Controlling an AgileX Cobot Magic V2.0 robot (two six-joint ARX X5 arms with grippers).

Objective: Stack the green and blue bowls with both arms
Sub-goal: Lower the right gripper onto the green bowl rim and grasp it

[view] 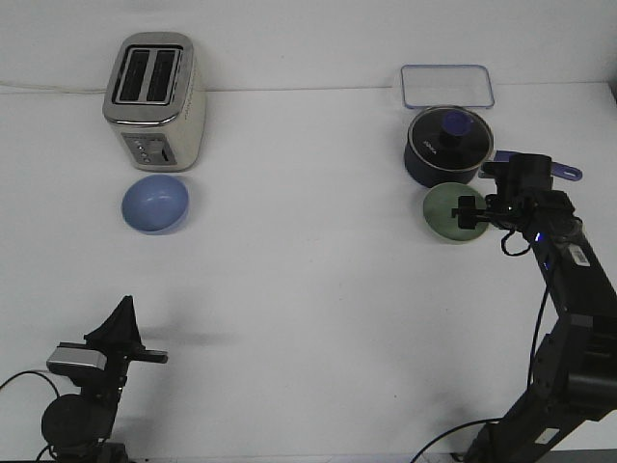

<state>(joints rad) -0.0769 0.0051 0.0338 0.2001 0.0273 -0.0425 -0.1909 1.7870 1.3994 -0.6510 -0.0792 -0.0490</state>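
My right gripper [470,214] covers the three o'clock edge of the pale mint green matte bowl [445,212], and from here I cannot tell whether my fingers are closed on its rim or only beside it. The long handle of the dark navy lidded saucepan [443,147] is mostly hidden behind my right wrist. My left gripper [154,357] is shut on nothing. Both my arms are cut off at six o'clock.
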